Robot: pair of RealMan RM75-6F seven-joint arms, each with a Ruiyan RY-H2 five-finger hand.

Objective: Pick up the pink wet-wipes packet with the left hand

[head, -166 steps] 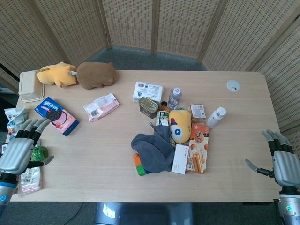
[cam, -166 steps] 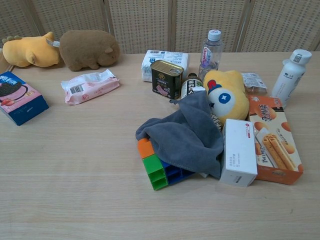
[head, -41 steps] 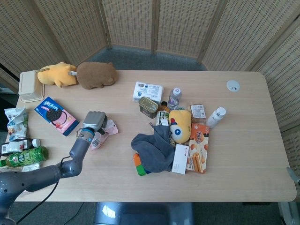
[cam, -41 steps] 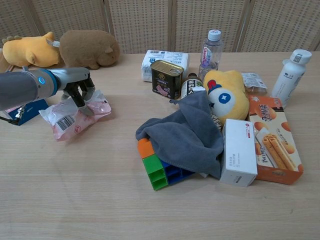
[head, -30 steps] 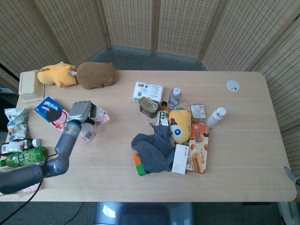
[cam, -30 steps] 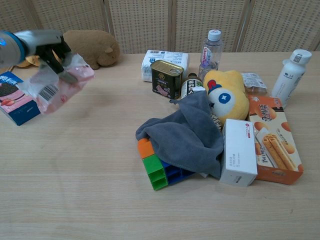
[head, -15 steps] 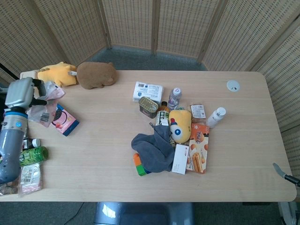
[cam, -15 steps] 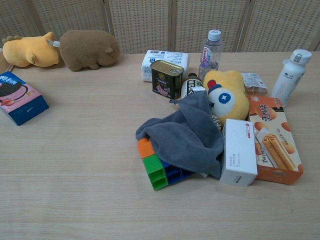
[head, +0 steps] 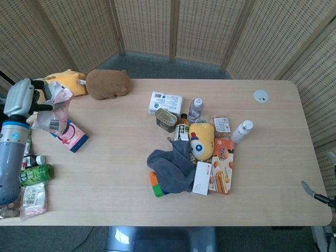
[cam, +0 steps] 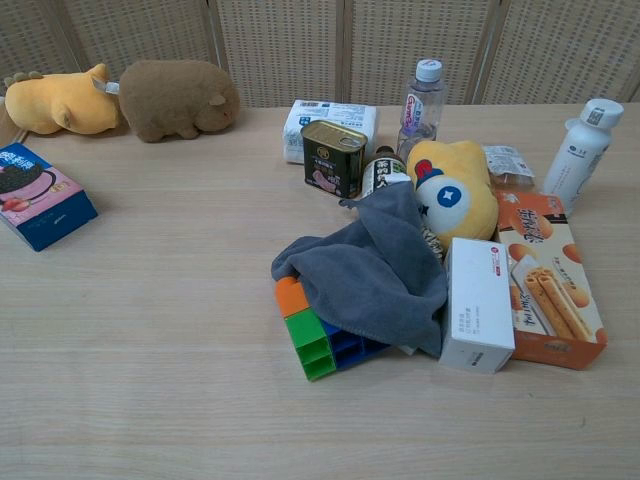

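Note:
The pink wet-wipes packet (head: 55,116) hangs in the air over the table's far left edge, its barcode label facing up. My left hand (head: 22,100) grips it from the left, fingers closed on the packet's upper end. It hangs above the blue cookie box (head: 72,134). Of my right hand (head: 314,195) only an outstretched thumb shows, off the table's near right corner, with nothing in it. The chest view shows neither hand nor the packet.
A yellow plush (head: 65,84) and a brown plush (head: 107,84) lie just behind the packet. A cluster with a grey cloth (head: 170,165), tin, bottles and boxes fills the table's middle right. Bottles and packets (head: 37,174) lie on the table along its left edge, under my left arm.
My left hand lifted the packet off the table and carried it left, out of the chest view. In the last half second it rose slightly toward the yellow plush.

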